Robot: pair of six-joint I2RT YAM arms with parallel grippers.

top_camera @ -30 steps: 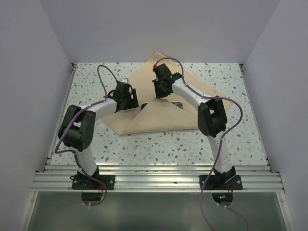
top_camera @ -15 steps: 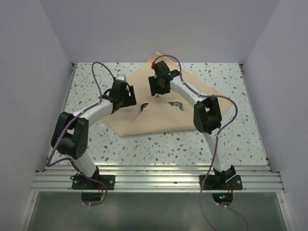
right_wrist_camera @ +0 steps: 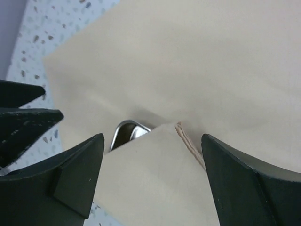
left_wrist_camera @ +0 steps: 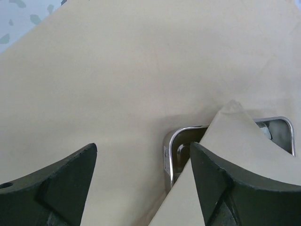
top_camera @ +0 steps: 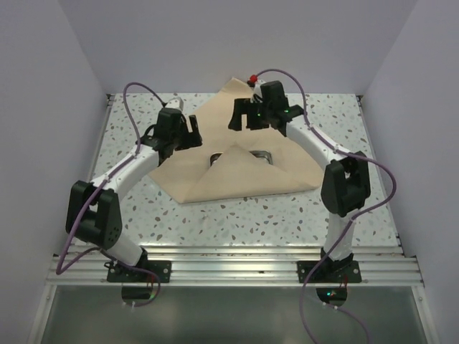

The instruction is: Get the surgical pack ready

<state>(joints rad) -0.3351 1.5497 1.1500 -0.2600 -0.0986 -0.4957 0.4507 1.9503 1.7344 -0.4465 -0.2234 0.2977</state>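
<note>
The main risk is the folded corner (top_camera: 231, 170) of the wrap sheet (top_camera: 215, 115). It lies loosely over the steel tray (left_wrist_camera: 175, 141) with nothing pinning it, so it could spring back or slide off once another corner is pulled across. A finger coming down close to the tray could also catch its rim and drag it off centre under the sheet, and the later folds would then land crooked. Pulling one side harder than the other would skew the whole bundle on the speckled table (top_camera: 337, 208).

The sheet is spread at the far middle of the table. Its near corner is turned up over the tray, and only the tray's two far corners show past the fold, one on each side of its tip. Something metallic glints in the tray's right corner, but too little shows to name it.

The left gripper (left_wrist_camera: 143, 147) hangs above the sheet just left of the tray. Its fingers are spread wide, holding nothing and touching nothing. The right gripper (right_wrist_camera: 153, 137) hovers over the far side of the fold, just as wide apart and just as empty.
</note>
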